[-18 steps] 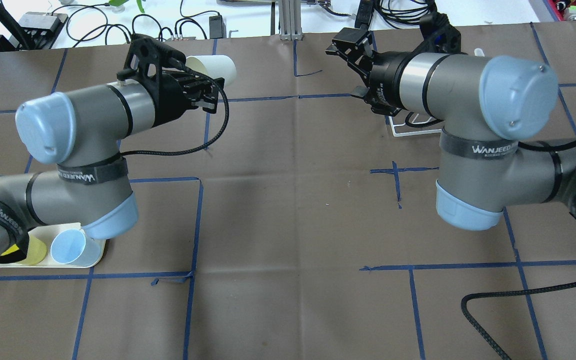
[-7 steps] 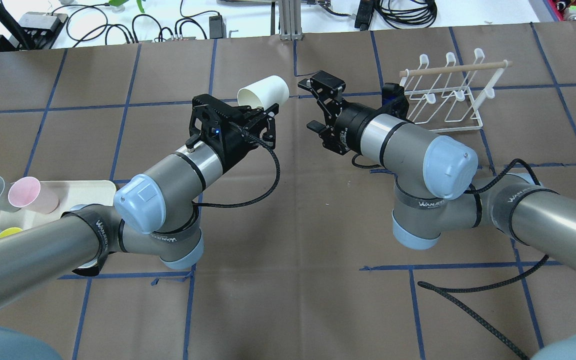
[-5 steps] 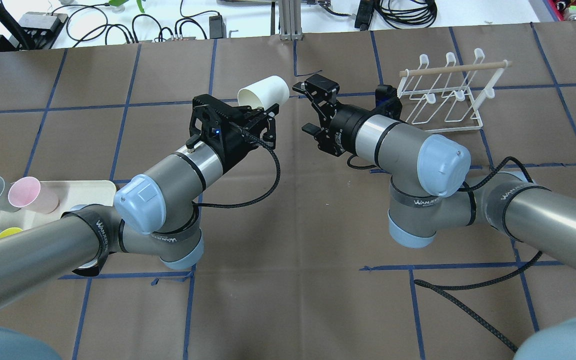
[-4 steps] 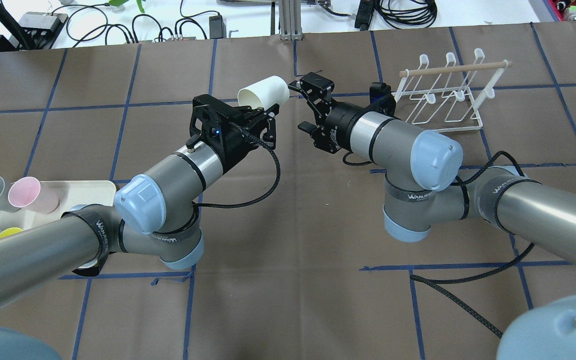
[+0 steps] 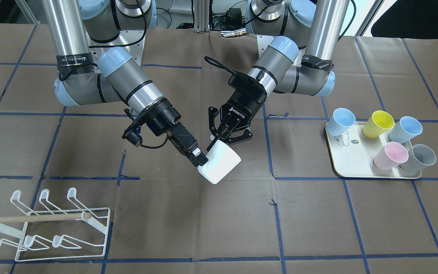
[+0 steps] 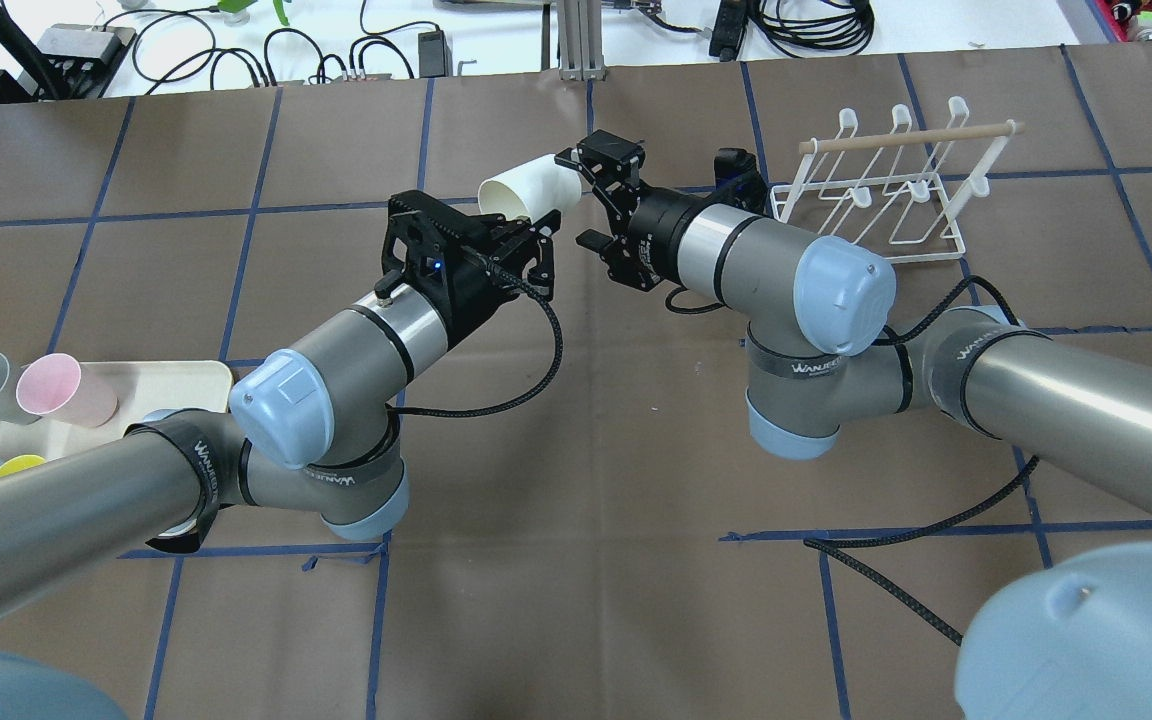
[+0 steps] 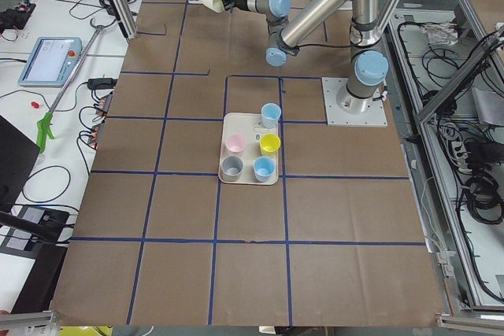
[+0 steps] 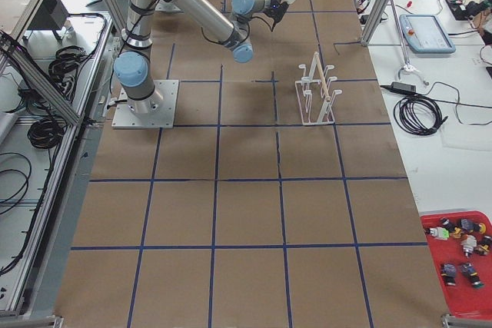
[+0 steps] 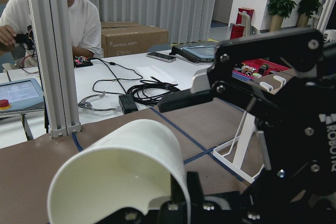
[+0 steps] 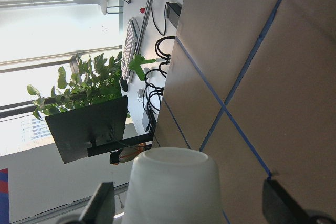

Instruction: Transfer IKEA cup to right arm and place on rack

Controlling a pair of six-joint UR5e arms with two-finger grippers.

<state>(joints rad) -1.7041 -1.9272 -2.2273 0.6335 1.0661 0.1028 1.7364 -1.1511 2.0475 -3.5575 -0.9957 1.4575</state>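
Observation:
The white IKEA cup [image 6: 528, 187] lies on its side in the air above the table's middle. My left gripper [image 6: 534, 222] is shut on the cup's rim wall, as the left wrist view shows on the cup [image 9: 121, 171]. My right gripper [image 6: 583, 200] is open. Its fingers straddle the cup's base without closing on it; the right wrist view shows the cup [image 10: 173, 187] between the spread fingers [image 10: 100, 205]. In the front view the cup [image 5: 220, 163] hangs between the left gripper [image 5: 215, 141] and the right gripper [image 5: 203, 161]. The white wire rack [image 6: 886, 190] stands behind the right arm.
A cream tray [image 5: 356, 167] with several coloured cups sits on the robot's left side, also in the overhead view [image 6: 166, 385]. The rack [image 5: 48, 224] has a wooden dowel across it and no cups on it. A black cable [image 6: 896, 580] trails on the table by the right arm.
The right arm has moved left toward the cup, and its open fingers now reach around the cup's base. The left arm has held the cup still for the last second.

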